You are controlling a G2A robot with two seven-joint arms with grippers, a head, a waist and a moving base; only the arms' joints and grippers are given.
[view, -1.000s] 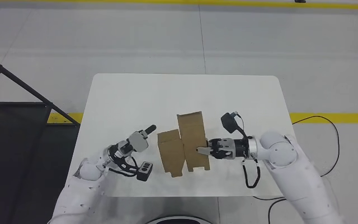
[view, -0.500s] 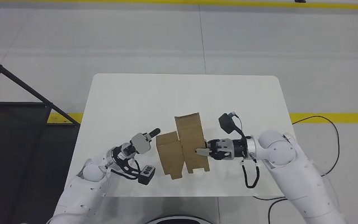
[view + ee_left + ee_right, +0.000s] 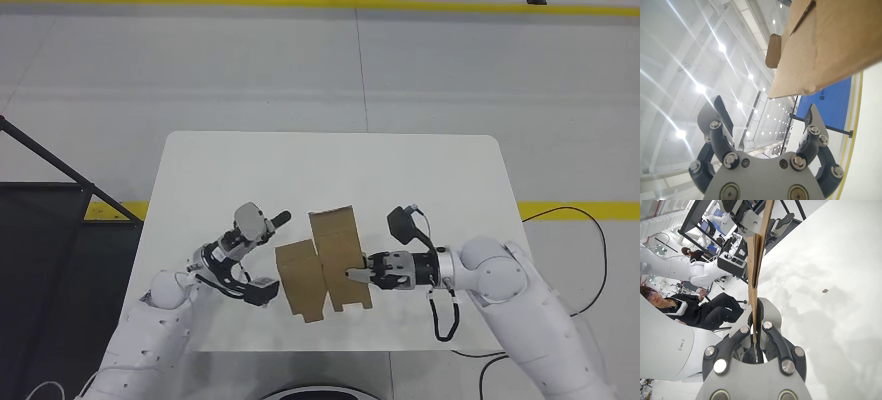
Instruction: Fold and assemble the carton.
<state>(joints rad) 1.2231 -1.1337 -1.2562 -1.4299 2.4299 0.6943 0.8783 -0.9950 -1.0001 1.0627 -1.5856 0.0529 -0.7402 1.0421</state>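
The right claw (image 3: 754,313) is clamping tightly on the right-hand edge of the flattened brown carton (image 3: 325,262), holding it over the near middle of the white table (image 3: 420,170). Seen from above, the carton's panels are spreading toward the left. The left claw (image 3: 764,103) is hovering just left of the carton, fingers spread wide and gripping nothing, the cardboard's corner sitting just past their tips. Whether the carton's lower edge is touching the tabletop cannot be told. A small brown scrap (image 3: 825,291) is lying on the table.
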